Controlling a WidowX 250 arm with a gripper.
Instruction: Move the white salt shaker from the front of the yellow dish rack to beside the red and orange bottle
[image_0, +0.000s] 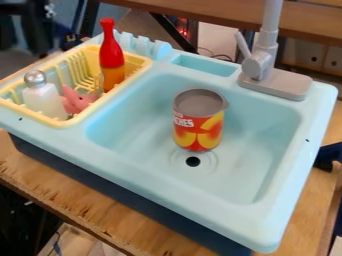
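Observation:
Dark and blurred, the black gripper (30, 31) is at the top left corner, above and behind the yellow dish rack (142, 61), apart from everything in the sink. A red and yellow can (198, 120) with a grey top stands upright in the light blue sink basin (257, 150), just behind the drain hole. In the rack, a red bottle (111, 57) with an orange lower part stands at the right side. A white shaker (44, 96) with a silver cap is at the front left, and a pink toy (79, 99) lies between them.
A grey faucet (264, 60) rises at the sink's back right corner. The sink unit sits on a wooden table (87, 200). Behind it runs a brown wooden shelf (220, 17), and a dark blue object (329, 155) is at the right edge.

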